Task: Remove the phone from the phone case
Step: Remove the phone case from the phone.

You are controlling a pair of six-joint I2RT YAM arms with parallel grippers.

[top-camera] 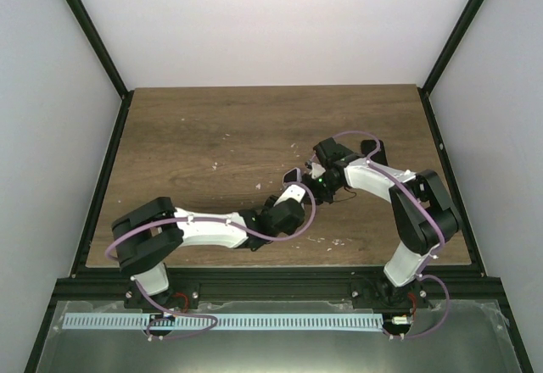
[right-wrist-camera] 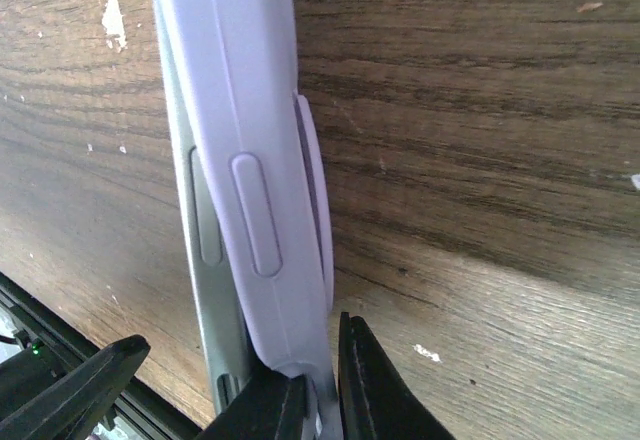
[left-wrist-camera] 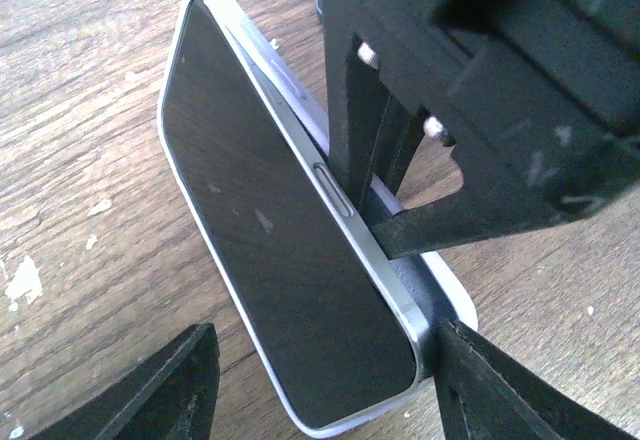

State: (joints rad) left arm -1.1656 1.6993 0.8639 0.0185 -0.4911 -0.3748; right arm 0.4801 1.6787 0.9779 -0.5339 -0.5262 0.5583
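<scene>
The phone is a black-glass slab with a silver side and is held tilted above the wood. Its right long edge is lifted out of the pale lilac phone case, which shows under it. My left gripper is open astride the phone's near end; its right finger touches the corner and its left finger stands clear. My right gripper is shut on the case's side wall, with the phone's silver side just left of it. The two grippers meet at mid table.
The wooden table carries small white flecks. Black frame rails run along its left, right and near edges, and pale walls stand behind. The right gripper's black body fills the upper right of the left wrist view.
</scene>
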